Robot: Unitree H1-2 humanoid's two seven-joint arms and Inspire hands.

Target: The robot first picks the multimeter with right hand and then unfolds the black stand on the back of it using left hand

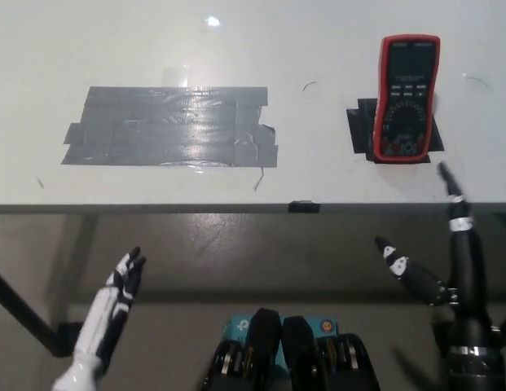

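Note:
A red and black multimeter (406, 99) lies face up on the white table (318, 49), at the right, on a black tape square (360, 130). My black right hand (450, 248) hovers open below the table's front edge, its fingers spread and one fingertip reaching up just under the multimeter. It touches nothing. My white left hand (114, 305) rests open at the lower left, in front of the table, holding nothing. The stand on the multimeter's back is hidden.
A large patch of grey tape (173, 127) covers the table's left middle. A small black clip (303, 206) sits on the table's front edge. Grey floor shows below the edge.

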